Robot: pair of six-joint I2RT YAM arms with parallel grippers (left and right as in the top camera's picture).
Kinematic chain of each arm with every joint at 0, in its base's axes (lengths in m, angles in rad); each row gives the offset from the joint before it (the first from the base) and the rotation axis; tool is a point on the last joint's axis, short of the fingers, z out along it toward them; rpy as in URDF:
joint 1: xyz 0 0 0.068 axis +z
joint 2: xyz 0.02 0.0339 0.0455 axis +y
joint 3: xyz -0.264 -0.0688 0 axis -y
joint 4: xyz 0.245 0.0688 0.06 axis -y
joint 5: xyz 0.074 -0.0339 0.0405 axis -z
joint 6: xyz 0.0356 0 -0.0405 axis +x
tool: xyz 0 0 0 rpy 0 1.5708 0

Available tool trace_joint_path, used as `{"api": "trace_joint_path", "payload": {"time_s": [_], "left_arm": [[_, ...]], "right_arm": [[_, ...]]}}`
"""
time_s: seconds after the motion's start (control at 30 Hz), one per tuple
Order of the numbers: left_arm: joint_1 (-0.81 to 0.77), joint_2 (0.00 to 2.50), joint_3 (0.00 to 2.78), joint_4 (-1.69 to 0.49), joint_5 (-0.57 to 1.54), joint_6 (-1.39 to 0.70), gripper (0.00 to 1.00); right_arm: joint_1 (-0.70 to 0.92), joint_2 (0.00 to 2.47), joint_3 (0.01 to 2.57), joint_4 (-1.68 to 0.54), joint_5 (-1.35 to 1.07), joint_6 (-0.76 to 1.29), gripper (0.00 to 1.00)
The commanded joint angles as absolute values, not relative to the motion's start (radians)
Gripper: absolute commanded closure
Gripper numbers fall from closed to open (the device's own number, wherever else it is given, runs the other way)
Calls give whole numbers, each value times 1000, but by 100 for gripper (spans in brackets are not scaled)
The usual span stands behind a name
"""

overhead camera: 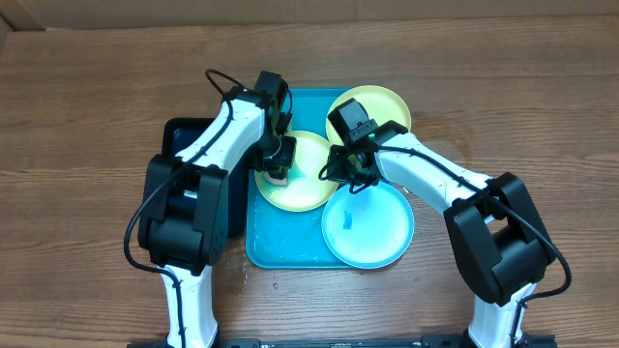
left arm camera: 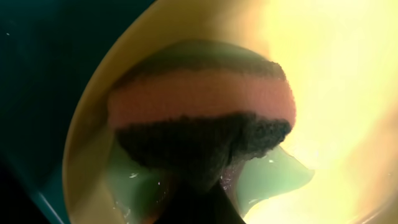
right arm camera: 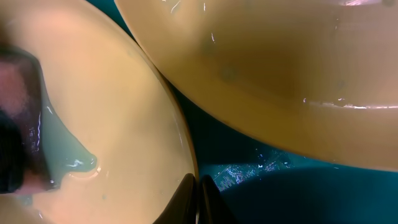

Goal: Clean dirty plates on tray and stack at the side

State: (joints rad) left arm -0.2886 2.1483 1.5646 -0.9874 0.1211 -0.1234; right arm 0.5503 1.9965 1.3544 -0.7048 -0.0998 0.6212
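On the blue tray [overhead camera: 266, 246] lie three plates: a yellow-green plate [overhead camera: 311, 159] at the middle, a second yellow-green plate [overhead camera: 379, 104] at the back right and a light blue plate [overhead camera: 372, 232] with a small blue smear at the front right. My left gripper [overhead camera: 278, 172] is shut on a pink sponge [left arm camera: 199, 99] with a dark scouring side, pressed onto the middle plate [left arm camera: 336, 74] in a pool of greenish soapy liquid [left arm camera: 273, 177]. My right gripper [right arm camera: 200, 202] is shut on that plate's right rim [right arm camera: 180, 137]. The back plate [right arm camera: 280, 62] lies just beyond it.
A smaller black tray [overhead camera: 184, 135] lies to the left of the blue tray, partly under my left arm. Wet streaks show on the blue tray's floor [right arm camera: 249, 171]. Bare wooden table [overhead camera: 87, 116] surrounds both trays.
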Motion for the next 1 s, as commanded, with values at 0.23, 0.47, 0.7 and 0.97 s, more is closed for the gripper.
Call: {"api": "trace_joint_path", "payload": {"time_s": [0.23, 0.47, 0.7, 0.97], "left_arm": [[-292, 2268, 1514, -1016, 566, 29, 96], [-256, 2211, 1587, -1085, 726, 30, 96], [-248, 2024, 1608, -1073, 518, -63, 96], [-282, 1963, 1592, -1067, 178, -184, 96]], "right_arm": [[549, 1992, 1348, -690, -144, 625, 96], [549, 1992, 1348, -689, -143, 625, 96], [549, 1992, 1348, -686, -144, 625, 96], [549, 1992, 1348, -685, -145, 625, 96]]}}
